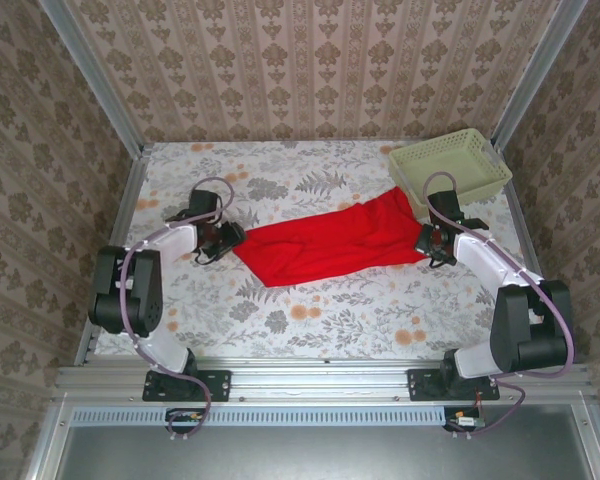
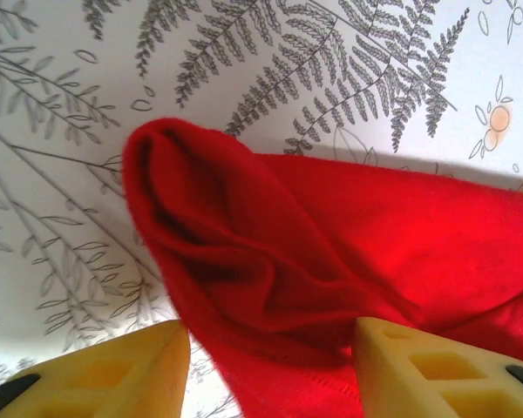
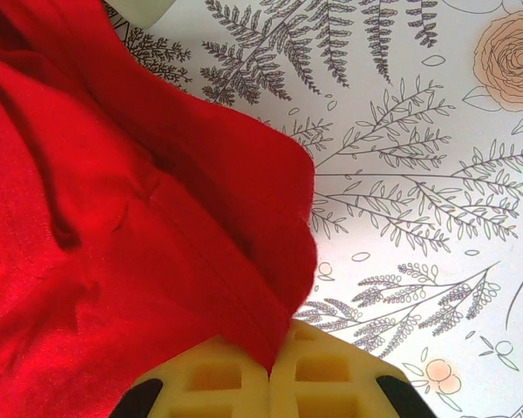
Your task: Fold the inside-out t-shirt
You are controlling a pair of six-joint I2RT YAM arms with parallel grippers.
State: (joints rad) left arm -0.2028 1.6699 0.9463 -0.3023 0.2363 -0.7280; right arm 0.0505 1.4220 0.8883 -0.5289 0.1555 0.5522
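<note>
1. The inside-out t-shirt (image 1: 325, 245) lay on the table (image 1: 310, 320), its long axis running between my arms.
2. My right end effector (image 1: 432, 243) was clamped on its right end.
3. My left end effector (image 1: 226, 239) stood half open around its left end.

Beige damask-papered walls (image 1: 320, 60) enclose a floral, fern-printed table (image 1: 310, 320).

surface: floral-print table (image 1: 310, 310) | on it: red t-shirt (image 1: 320, 250), pale green basket (image 1: 470, 187)
</note>
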